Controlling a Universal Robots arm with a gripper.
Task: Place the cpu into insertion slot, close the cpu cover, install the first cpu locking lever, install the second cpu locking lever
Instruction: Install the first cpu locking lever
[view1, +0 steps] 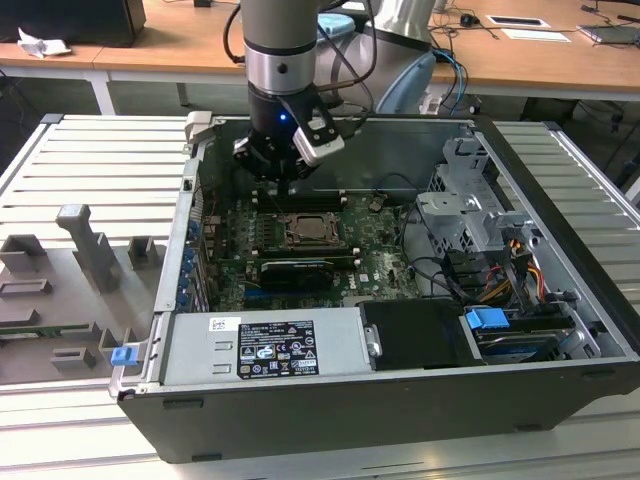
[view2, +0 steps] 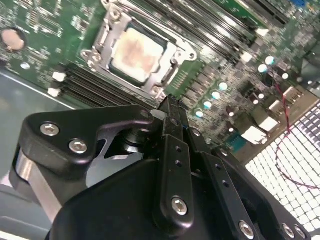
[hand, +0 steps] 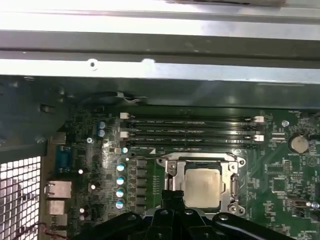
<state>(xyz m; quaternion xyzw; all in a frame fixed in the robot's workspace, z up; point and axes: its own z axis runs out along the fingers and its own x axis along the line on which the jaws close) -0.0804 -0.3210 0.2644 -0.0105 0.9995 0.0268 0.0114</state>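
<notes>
The cpu (view2: 136, 52), a dull silver-beige square, lies flat in the insertion slot, whose dark rim (view2: 168, 61) shows around it. The silver cpu cover (view2: 177, 50) is down and frames the chip. In the exterior view the cpu (view1: 305, 232) sits mid-motherboard inside the open case. My gripper (view1: 283, 180) hangs just above and behind it, near the memory slots. Its fingers are shut together with nothing between them in both wrist views, gripper (view2: 170, 101) and gripper (hand: 172, 195), and the tip hovers beside the socket's edge. The cpu (hand: 202, 186) and cover (hand: 200, 161) lie just past the tip.
Long black memory slots (hand: 192, 127) run beside the socket. The case's back wall (hand: 160, 70) stands close behind. A drive cage (view1: 465, 215) and loose cables (view1: 500, 275) fill the exterior view's right. A power supply (view1: 265, 345) lies in front, a grey fixture tray (view1: 70, 290) outside.
</notes>
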